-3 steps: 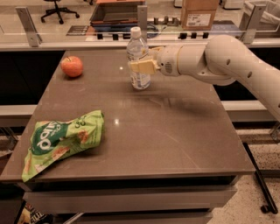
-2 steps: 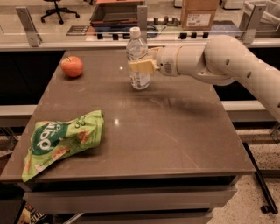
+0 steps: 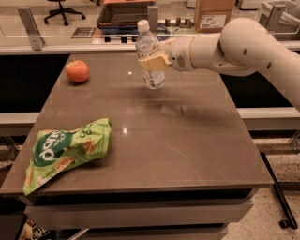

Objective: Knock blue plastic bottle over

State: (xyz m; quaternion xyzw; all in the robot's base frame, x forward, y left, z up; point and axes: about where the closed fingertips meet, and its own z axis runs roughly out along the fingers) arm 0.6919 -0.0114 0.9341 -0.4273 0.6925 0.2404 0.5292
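Note:
The blue plastic bottle (image 3: 149,49), clear with a white cap, is at the back middle of the brown table (image 3: 187,140). It leans with its cap towards the left, and its base seems just off the tabletop. My gripper (image 3: 155,61) reaches in from the right. Its cream fingers (image 3: 151,63) are closed around the bottle's middle, over the label.
A red apple (image 3: 77,71) sits at the table's back left. A green snack bag (image 3: 65,150) lies at the front left. Behind the table runs a counter with a cardboard box (image 3: 213,14) and a dark tray (image 3: 124,14).
The bottle stood upright on the table before. Now it is tilted and slightly raised in the gripper, and the arm has shifted a little up.

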